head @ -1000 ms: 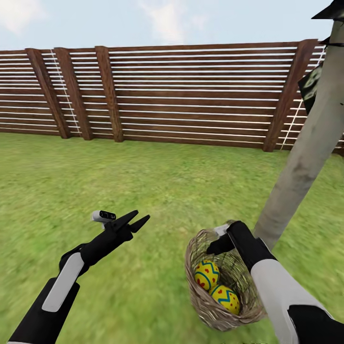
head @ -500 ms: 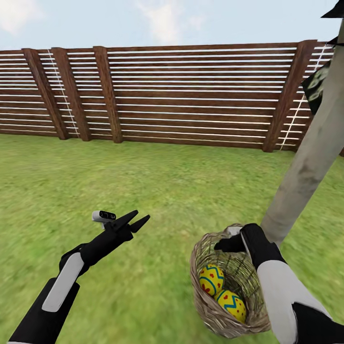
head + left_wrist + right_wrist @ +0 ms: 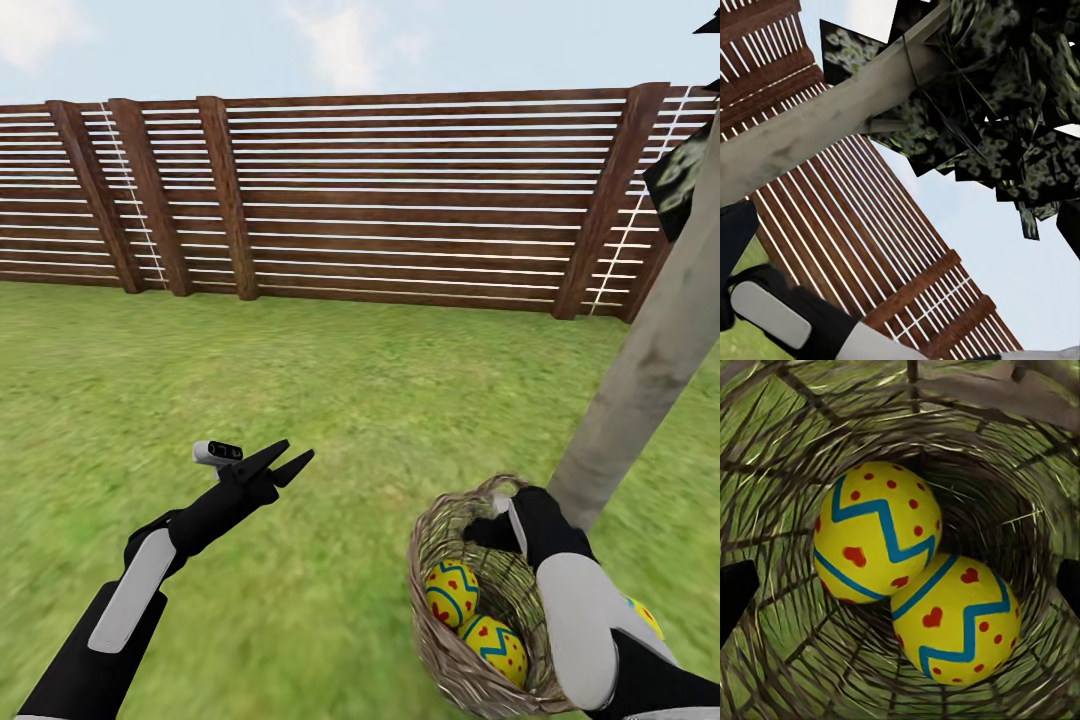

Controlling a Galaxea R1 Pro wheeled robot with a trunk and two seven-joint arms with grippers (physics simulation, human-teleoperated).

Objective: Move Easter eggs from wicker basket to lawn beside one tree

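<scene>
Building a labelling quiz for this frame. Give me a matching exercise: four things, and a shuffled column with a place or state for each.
Things:
1. two Easter eggs
2. left end effector
3. tree trunk
4. fence

Places/states:
A. open, above the grass
B. along the lawn's far edge
C. inside the wicker basket
D. just behind the basket, on the right

Pairs: 1-C, 2-A, 3-D, 4-B

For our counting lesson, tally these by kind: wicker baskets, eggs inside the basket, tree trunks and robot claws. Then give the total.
Wicker basket: 1
Eggs inside: 2
Tree trunk: 1
Left claw, right claw: 2
Total: 6
</scene>
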